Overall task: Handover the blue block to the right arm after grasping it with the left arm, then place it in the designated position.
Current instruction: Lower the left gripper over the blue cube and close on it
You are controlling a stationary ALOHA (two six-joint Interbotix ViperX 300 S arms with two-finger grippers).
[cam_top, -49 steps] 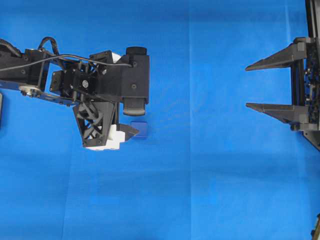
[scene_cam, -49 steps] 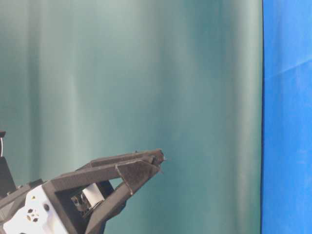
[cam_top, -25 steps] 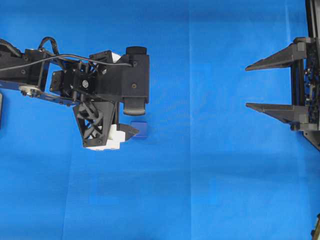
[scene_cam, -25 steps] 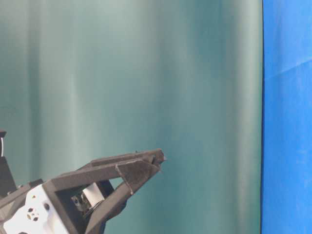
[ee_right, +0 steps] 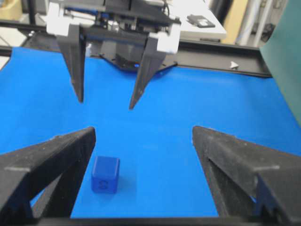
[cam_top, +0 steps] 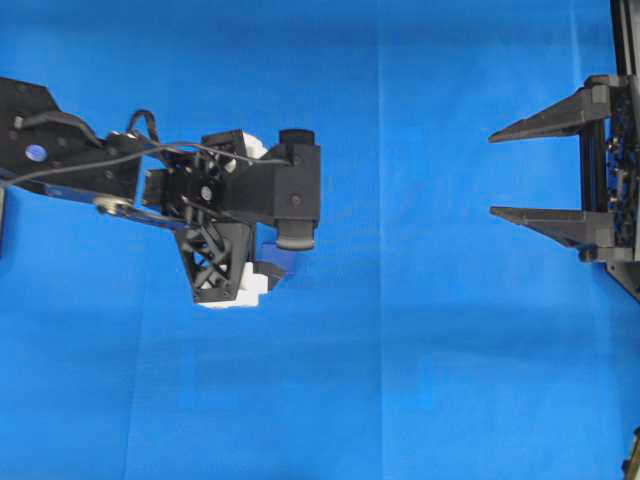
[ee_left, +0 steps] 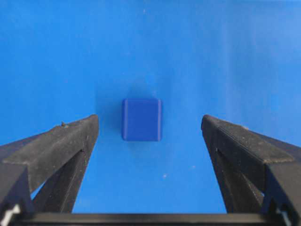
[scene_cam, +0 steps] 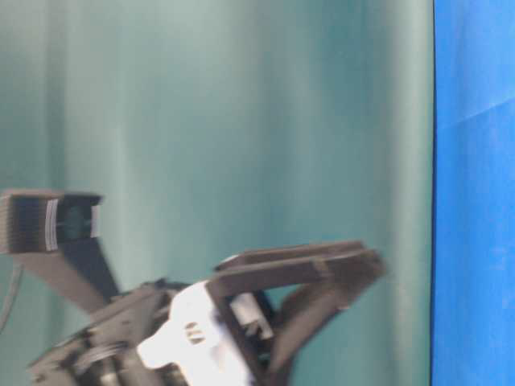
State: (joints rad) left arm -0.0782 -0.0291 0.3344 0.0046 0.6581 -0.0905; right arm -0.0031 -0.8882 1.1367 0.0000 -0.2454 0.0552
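The blue block (ee_left: 141,119) sits flat on the bright blue cloth (cam_top: 400,380) covering the bench, and the left claw (ee_left: 149,127) hangs right over it with its fingers spread wide; in the left wrist view the block lies squarely in the gap, a black fingertip (ee_left: 83,133) off to each side and neither one touching it; from overhead the block (cam_top: 276,256) is only partly hidden under the left claw (cam_top: 150,180), most of it showing as a darker blue square by the white pieces on the rail. From the right wrist view the block (ee_right: 105,174) shows a faint embossed mark on the face toward that camera, and the left claw (ee_right: 104,104) points down at the cloth a bit beyond it. Further over on the right edge, well apart from the block, the right claw (cam_top: 492,173) is also spread wide and holding nothing, its two tapered fingers pointing left toward the middle; the right arm (cam_top: 612,180) behind it is all black.
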